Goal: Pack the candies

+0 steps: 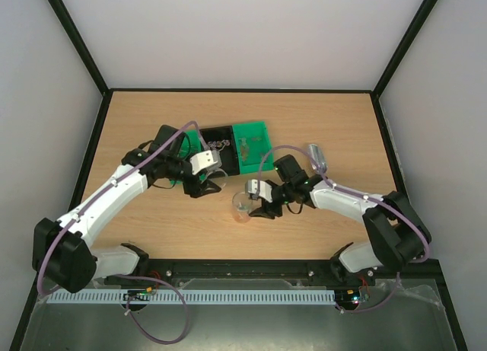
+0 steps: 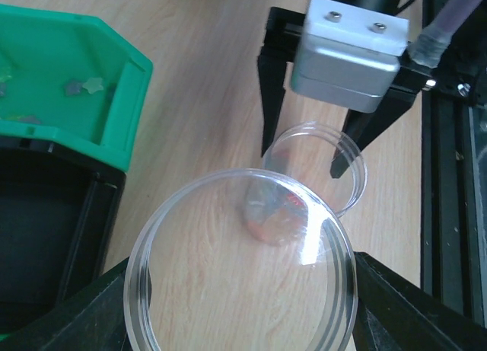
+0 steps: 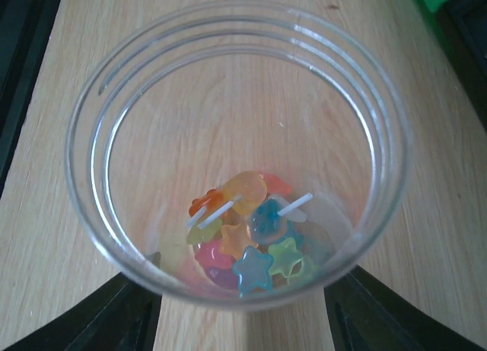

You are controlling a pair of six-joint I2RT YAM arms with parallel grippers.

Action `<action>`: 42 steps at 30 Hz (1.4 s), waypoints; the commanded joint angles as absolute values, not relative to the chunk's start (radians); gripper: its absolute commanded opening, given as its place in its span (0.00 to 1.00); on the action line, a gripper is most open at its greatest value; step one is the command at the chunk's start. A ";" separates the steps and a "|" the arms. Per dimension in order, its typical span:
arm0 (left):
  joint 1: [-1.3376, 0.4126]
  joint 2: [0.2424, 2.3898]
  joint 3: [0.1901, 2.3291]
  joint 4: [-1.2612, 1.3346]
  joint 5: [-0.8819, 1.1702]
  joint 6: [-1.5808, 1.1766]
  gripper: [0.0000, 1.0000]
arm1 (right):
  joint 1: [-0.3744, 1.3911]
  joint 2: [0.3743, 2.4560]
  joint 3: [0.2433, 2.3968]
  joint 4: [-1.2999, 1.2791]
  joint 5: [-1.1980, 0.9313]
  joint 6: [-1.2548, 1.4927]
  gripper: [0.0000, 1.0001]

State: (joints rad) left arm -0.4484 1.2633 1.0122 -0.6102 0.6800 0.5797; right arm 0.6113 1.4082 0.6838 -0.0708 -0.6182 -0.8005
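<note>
A flat wooden table (image 1: pixel 319 122) with a pale, fine grain fills the scene, walled in by plain white panels. Two white and black jointed arms reach in from the near edge, the left arm (image 1: pixel 106 195) and the right arm (image 1: pixel 358 202), and their tips come close together at the middle.

Toward the back sit three plastic trays, touching side by side. Two are bright green trays (image 1: pixel 255 126) with cut-off corners. The other is a black tray (image 1: pixel 217 130) between them.

The left gripper (image 2: pixel 242 260) is clamped on a clear lid (image 2: pixel 228 320), round and shallow with ridged rings along its rim. One black finger presses each side, and the lid hangs tilted above the wood.

Just beside it stands a clear jar (image 3: pixel 80 161), round and open at the top, with thread rings below its rim. It is upright on the table. The right gripper (image 2: pixel 300 161) straddles this jar, one pointed black finger close against each side. Whether they press the wall cannot be told.

A small metal scoop (image 1: pixel 316 153) lies on the wood behind the right arm, apart from the trays.

The candies (image 3: pixel 243 237) lie heaped at the bottom of the jar. They are tiny glossy, see-through stars and rounded shapes in orange, blue, green and pink, some with thin white sticks. A few more lie scattered on the floor of the right green tray.
</note>
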 commanded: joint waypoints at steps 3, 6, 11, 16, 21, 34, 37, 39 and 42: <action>-0.447 1.229 0.985 -0.739 0.720 0.711 0.57 | 0.702 1.473 0.711 0.113 -0.584 -0.566 0.59; -0.471 1.237 0.970 -0.727 0.710 0.715 0.57 | 0.702 1.477 0.723 0.117 -0.569 -0.520 0.61; -0.549 1.258 0.949 -0.672 0.678 0.693 0.57 | 0.682 1.433 0.725 0.044 -0.566 -0.522 0.67; -0.597 1.292 0.945 -0.615 0.652 0.667 0.57 | 0.656 1.342 0.688 -0.008 -0.576 -0.535 0.72; -0.615 1.329 0.949 -0.575 0.643 0.651 0.58 | 0.655 1.267 0.658 -0.056 -0.585 -0.548 0.65; -0.644 1.398 0.964 -0.543 0.633 0.628 0.59 | 0.655 1.249 0.641 -0.046 -0.582 -0.521 0.54; -0.646 1.406 0.969 -0.543 0.634 0.630 0.60 | 0.655 1.261 0.641 -0.030 -0.587 -0.517 0.50; -0.649 1.411 0.971 -0.539 0.632 0.631 0.60 | 0.654 1.273 0.642 -0.023 -0.590 -0.517 0.46; -0.654 1.417 0.975 -0.539 0.634 0.636 0.60 | 0.655 1.297 0.649 -0.011 -0.595 -0.509 0.42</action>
